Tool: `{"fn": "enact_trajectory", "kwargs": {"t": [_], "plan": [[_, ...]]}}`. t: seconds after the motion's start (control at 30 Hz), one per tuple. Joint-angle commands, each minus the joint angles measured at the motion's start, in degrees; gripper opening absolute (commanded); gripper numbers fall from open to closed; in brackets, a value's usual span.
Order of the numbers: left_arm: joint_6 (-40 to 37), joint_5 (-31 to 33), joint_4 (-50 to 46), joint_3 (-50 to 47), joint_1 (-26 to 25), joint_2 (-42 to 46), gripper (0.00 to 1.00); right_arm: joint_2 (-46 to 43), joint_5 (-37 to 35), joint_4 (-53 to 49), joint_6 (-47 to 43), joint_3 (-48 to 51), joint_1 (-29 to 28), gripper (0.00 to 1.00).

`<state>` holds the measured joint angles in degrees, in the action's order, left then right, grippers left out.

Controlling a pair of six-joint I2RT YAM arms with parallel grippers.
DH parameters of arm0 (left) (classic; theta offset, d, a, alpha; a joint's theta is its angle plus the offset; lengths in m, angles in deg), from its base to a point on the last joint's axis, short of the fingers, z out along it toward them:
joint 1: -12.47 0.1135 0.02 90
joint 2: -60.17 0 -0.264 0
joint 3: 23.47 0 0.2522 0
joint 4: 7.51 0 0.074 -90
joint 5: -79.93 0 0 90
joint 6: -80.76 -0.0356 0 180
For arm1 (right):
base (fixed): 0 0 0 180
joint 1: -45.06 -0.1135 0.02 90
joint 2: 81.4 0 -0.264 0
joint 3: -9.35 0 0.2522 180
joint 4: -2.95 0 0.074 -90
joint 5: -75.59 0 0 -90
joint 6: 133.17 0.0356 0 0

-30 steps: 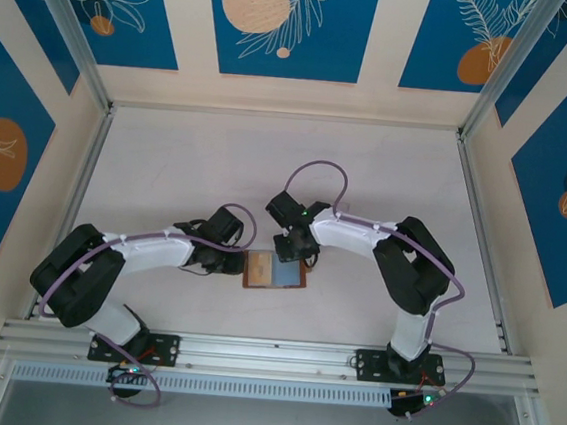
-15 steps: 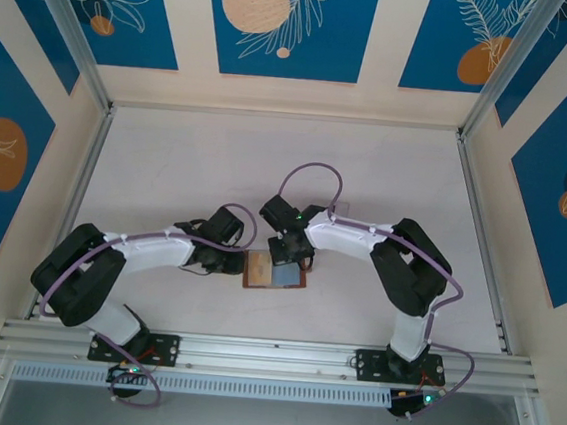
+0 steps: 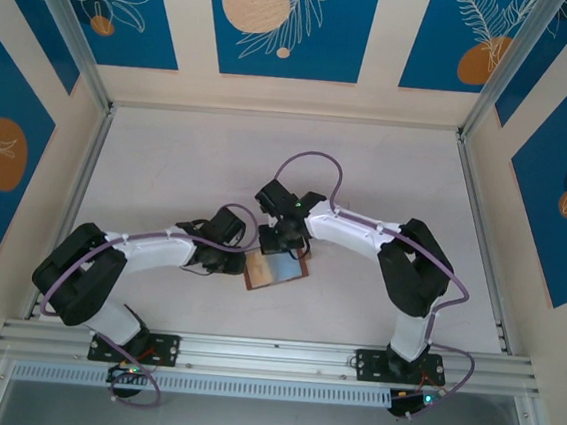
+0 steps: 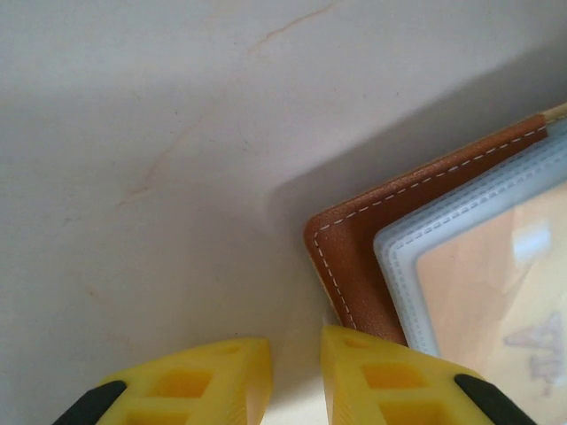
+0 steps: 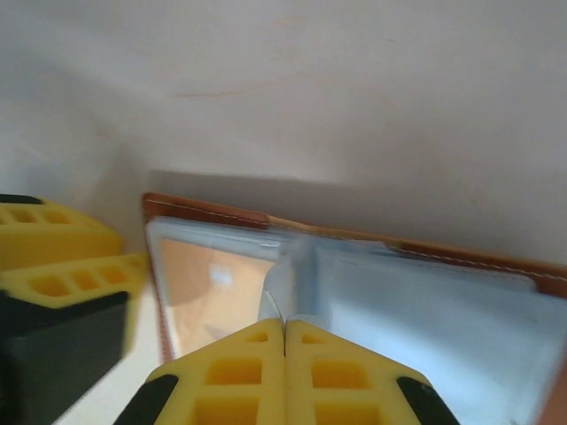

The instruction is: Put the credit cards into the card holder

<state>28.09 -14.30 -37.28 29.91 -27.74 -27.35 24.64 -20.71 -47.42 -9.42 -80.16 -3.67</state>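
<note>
On the pale table (image 3: 168, 161) both arms reach in toward the middle, the left arm (image 3: 149, 250) from the left and the right arm (image 3: 362, 235) from the right and rear. Between them lies the holder (image 4: 350, 266), opened flat near the table's front centre, its long axis running roughly left to right with the right end turned a little away. Its pale sleeves face up, and a tan card (image 5: 208, 279) already sits in the left one. The right gripper (image 5: 284, 341) is directly over the holder's middle, jaws pressed together, and appears to pinch a thin sleeve (image 5: 425, 301) leaf that rises into the seam between them. The left gripper (image 4: 295, 354) is at the holder's left short edge, jaws slightly apart with bare table showing in the gap; one finger (image 4: 381, 376) overlaps the brown corner, probably steadying it. The right arm is thus the nearer to the sleeves, the holder lying just under and ahead of its jaws.
</note>
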Motion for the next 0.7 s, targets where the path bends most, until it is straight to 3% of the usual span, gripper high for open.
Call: {"fn": "enact_trajectory", "kwargs": {"t": [0.0, 0.43, 0.53, 0.67], "plan": [[1.46, -5.86, 8.21, -2.08, -3.09, -6.89, 0.25, 2.47, 8.55, 2.54, 3.81, 0.01, 0.23, 0.15], [2.50, -5.00, 7.20, -2.58, -3.01, -4.97, 0.28, -2.15, 24.40, 16.38, 5.91, 7.27, 3.10, 0.44], [3.05, -4.50, 5.81, -3.28, -2.48, -2.89, 0.31, -0.61, 29.36, 18.37, 5.61, 6.86, 4.24, 0.47], [3.89, -3.82, 3.37, -5.51, -0.70, 2.22, 0.38, 3.68, 30.65, 19.83, 5.35, 4.74, 4.52, 0.46]]}}
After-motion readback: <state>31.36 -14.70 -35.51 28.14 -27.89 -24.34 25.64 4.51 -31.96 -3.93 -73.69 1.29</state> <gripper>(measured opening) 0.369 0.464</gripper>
